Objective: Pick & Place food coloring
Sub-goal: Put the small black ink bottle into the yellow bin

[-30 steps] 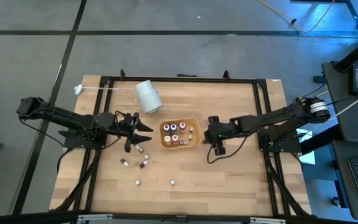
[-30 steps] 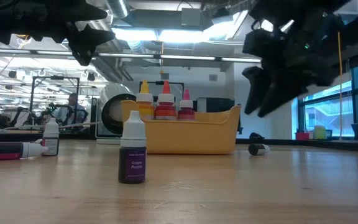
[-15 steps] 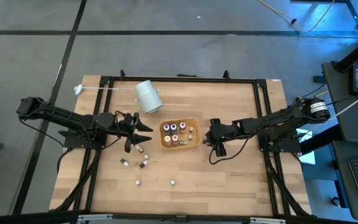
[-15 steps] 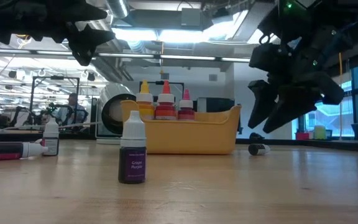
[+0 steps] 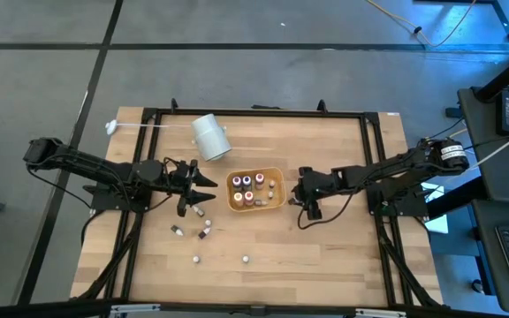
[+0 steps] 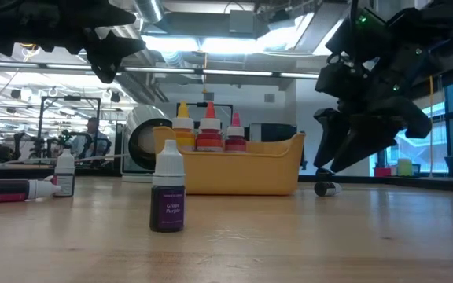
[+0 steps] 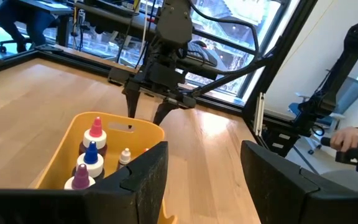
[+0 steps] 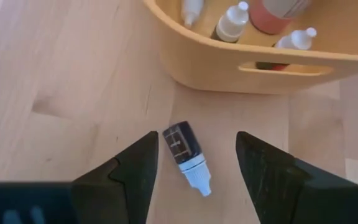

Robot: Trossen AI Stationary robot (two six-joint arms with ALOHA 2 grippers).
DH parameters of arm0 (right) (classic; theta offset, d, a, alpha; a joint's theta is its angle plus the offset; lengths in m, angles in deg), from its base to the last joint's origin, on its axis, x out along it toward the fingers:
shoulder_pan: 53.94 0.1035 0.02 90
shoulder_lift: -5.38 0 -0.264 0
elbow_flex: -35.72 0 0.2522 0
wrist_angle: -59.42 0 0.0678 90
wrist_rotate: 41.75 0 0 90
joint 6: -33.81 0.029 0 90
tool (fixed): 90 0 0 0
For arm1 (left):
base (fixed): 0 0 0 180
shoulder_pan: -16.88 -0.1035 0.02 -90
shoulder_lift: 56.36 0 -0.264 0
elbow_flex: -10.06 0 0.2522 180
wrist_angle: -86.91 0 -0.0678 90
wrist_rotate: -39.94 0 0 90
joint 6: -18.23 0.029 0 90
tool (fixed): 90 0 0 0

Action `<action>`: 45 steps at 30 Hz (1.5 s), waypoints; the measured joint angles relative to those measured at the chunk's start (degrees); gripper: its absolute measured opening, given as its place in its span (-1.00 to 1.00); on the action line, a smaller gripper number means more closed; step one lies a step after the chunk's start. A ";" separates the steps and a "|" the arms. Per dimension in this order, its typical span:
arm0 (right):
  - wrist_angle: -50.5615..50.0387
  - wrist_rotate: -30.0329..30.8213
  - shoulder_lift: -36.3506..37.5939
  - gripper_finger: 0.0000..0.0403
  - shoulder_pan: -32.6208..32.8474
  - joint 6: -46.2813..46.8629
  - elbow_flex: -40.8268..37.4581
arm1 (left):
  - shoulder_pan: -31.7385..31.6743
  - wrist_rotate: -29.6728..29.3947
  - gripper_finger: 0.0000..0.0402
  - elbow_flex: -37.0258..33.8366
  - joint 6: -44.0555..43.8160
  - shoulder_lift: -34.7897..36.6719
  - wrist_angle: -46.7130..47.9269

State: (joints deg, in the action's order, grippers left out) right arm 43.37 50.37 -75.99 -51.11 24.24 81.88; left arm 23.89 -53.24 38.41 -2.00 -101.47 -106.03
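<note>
The orange tray [image 5: 277, 202] sits mid-table with several food coloring bottles [image 5: 247, 184] standing in it, also seen in the low view [image 6: 209, 130]. My right gripper [image 8: 196, 140] is open, pointing down just right of the tray [image 8: 247, 59]. Its fingers stand on either side of a dark, white-capped bottle [image 8: 185, 154] lying on its side on the table [image 6: 326, 188], without touching it. My left gripper [image 5: 203, 188] waits open left of the tray. More bottles stand or lie on the near-left table [image 5: 201, 212], one a purple bottle [image 6: 167, 192] standing upright.
A large white cylinder [image 5: 210, 137] lies on its side at the far side of the table. Loose bottles [image 5: 177, 230] [image 5: 246, 259] are scattered toward the near edge. A dark frame [image 5: 374, 124] borders the table. Bare wood lies right of my right gripper.
My right gripper has come down toward the table beside the tray's right end, its open fingers now straddling the lying bottle. My left arm and the bottles have kept still.
</note>
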 joint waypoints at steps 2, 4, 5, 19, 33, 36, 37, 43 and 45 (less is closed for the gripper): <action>0.01 -0.74 -0.62 0.08 -0.26 -0.12 0.00 | 0.01 0.00 -0.02 0.00 -0.01 0.00 0.00; 0.36 -0.75 -1.79 0.08 -0.31 -0.15 0.00 | 0.00 0.00 -0.02 0.00 -0.02 0.01 0.00; 0.69 -0.74 -2.68 0.08 -0.31 -0.15 0.00 | 0.00 0.00 -0.02 0.00 0.00 -0.01 0.00; 1.52 -1.79 -7.74 -0.33 -0.28 -0.14 0.15 | 0.01 0.00 -0.02 0.00 0.00 0.00 0.00; -12.84 3.21 -4.30 -0.66 -0.54 5.84 4.35 | 0.01 0.02 -0.02 0.00 -0.17 0.00 0.00; -24.79 8.87 -1.96 -0.66 -0.41 7.80 9.67 | 0.02 0.02 -0.02 0.00 -0.14 0.01 0.00; -27.94 10.86 -1.49 -0.66 -0.42 7.99 11.33 | 0.01 0.01 -0.02 0.00 -0.13 0.01 0.00; -31.23 15.68 -0.54 -0.64 -0.46 9.19 22.29 | 0.00 0.02 -0.02 0.00 -0.12 0.00 0.00; -28.49 15.53 -1.26 -0.64 -0.41 9.22 25.24 | 0.02 0.02 -0.02 0.00 -0.07 -0.01 0.02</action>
State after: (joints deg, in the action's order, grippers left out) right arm 14.88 65.91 -77.26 -51.52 33.46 107.12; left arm 23.90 -53.22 38.41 -2.07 -101.49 -106.02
